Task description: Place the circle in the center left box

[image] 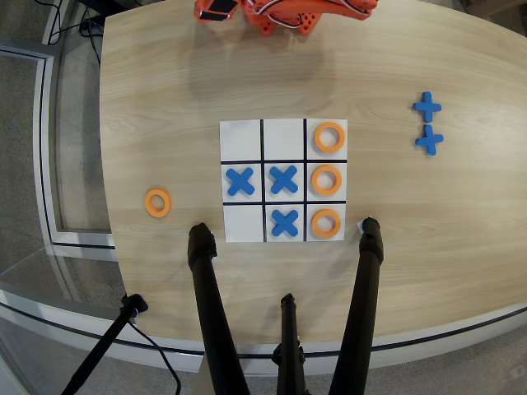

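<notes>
Nearest, black tripod legs (210, 313), then the circle (157, 202) loose on the surface (165, 99) left of the board (283, 180), whose right column holds three rings, so the middle-right square (327, 180) looks filled; farthest, arm (284, 12) at the edge, fingers' state can't be told.

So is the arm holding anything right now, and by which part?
Cannot tell: the orange arm is at the table's far edge, fingertips cut off. No ring shows in it.

An office or lab: rounded wooden meeting table (165, 99), grey carpet (25, 164), tripod legs (216, 321).
</notes>
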Robot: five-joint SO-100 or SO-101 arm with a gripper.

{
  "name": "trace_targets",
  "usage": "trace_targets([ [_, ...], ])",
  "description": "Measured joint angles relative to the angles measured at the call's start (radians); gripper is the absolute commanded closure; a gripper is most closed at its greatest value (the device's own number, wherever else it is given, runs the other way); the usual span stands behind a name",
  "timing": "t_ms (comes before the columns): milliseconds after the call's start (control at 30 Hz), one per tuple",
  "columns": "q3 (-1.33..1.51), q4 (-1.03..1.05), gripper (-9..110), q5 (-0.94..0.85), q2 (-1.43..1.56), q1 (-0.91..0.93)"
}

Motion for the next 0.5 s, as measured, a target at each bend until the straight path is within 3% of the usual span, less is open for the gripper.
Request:
trace_targets([
  [500, 0.0, 0.0, 101, -0.002, 0.0, 0.031],
])
